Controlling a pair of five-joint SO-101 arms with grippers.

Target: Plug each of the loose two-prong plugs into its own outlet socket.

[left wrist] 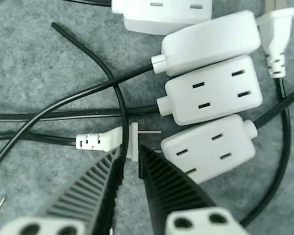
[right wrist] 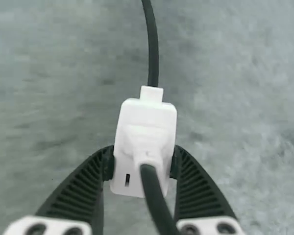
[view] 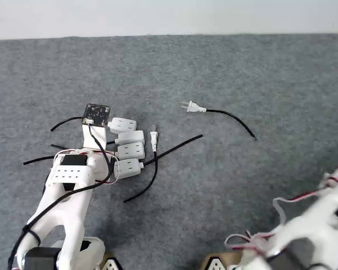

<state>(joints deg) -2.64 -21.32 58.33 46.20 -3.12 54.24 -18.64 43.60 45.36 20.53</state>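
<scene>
Plug (left wrist: 100, 141) half behind left gripper (left wrist: 130, 152)

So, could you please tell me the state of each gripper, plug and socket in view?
Left gripper: shut on near plug.
Near plug: prongs bare, unplugged.
Socket facing it: slots empty.
Plug beside the sockets: loose, unplugged.
Far plug: loose, unplugged.
Right gripper: shut on white corded block.

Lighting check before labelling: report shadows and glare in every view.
High view: even light, soft shadow on the mat beside the left arm. Left wrist view: outlet sockets bright, no glare, thin shadows beneath. Right wrist view: white connector in the right gripper evenly lit, no glare.
</scene>
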